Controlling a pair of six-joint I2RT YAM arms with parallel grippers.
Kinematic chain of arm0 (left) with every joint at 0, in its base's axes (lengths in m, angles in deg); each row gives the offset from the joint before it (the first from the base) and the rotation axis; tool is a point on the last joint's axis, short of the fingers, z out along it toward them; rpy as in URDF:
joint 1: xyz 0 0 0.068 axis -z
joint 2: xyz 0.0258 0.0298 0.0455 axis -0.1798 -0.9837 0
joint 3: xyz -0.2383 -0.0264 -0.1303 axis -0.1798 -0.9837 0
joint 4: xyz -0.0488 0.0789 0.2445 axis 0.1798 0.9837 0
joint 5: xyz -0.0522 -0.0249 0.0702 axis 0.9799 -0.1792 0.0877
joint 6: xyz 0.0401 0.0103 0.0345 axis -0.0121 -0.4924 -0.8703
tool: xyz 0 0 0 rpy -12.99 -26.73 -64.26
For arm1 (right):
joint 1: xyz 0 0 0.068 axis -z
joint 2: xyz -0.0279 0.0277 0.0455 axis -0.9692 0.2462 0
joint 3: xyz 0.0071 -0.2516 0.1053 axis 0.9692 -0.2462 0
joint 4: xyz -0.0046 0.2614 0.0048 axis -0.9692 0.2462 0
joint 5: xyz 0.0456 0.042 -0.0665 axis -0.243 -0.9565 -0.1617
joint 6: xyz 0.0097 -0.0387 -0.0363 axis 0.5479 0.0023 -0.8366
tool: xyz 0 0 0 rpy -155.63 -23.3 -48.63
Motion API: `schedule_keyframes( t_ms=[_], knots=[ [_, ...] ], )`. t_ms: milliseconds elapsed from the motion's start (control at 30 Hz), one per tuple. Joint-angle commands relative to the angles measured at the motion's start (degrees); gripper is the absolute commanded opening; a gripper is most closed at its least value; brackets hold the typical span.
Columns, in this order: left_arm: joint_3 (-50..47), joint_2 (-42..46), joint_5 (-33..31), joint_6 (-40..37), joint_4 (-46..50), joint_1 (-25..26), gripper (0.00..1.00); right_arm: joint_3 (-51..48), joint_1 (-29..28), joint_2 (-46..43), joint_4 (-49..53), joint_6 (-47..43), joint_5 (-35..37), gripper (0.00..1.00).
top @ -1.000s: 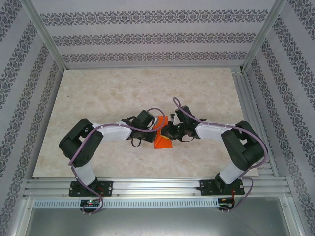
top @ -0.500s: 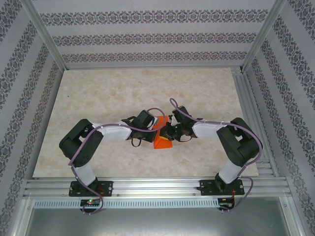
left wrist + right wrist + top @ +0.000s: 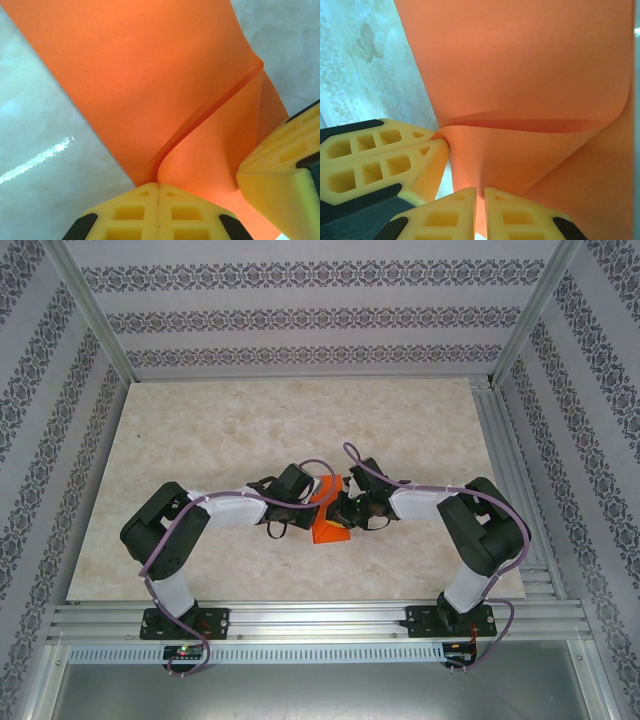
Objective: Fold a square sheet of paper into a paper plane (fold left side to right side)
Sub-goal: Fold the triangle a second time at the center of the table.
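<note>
The square sheet of paper (image 3: 330,526) is bright orange and sits partly folded at the table's middle, bowed up between the two grippers. My left gripper (image 3: 312,502) comes at it from the left, and its yellow fingers are shut on an edge of the sheet (image 3: 150,75) in the left wrist view (image 3: 158,186). My right gripper (image 3: 343,508) meets it from the right. In the right wrist view its fingertips (image 3: 480,192) are at a fold of the paper (image 3: 530,65) with only a sliver between them. The two grippers nearly touch each other.
The marbled beige table (image 3: 250,420) stretches free behind and to both sides of the arms. An aluminium rail (image 3: 320,620) runs along the near edge. Patterned walls (image 3: 300,315) and metal posts close in the workspace.
The right arm's elbow has swung a little to the left and its gripper has come down slightly. The left arm has held still with the paper.
</note>
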Motion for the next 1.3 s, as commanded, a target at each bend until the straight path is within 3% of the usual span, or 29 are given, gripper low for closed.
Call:
schedule_keyframes(
  t_ms=[0,533,767,1267],
  knots=[
    [0.1,0.9,-1.6,0.0,-1.2,-0.9,0.01,0.8,-0.8,0.0,0.1,-0.9,0.7,0.13],
    [1.5,1.9,-0.9,-0.5,-0.7,-0.9,0.01,-0.4,-0.9,-2.0,-1.3,-1.0,0.0,0.14],
    [1.8,1.3,-0.7,-0.6,-0.5,-0.9,0.01,-3.8,-0.9,-5.7,-1.0,-0.9,0.6,0.2],
    [3.1,2.2,-0.9,-1.3,0.8,-0.9,0.01,-6.1,-0.9,-3.4,5.0,-2.2,4.2,0.13]
  ],
)
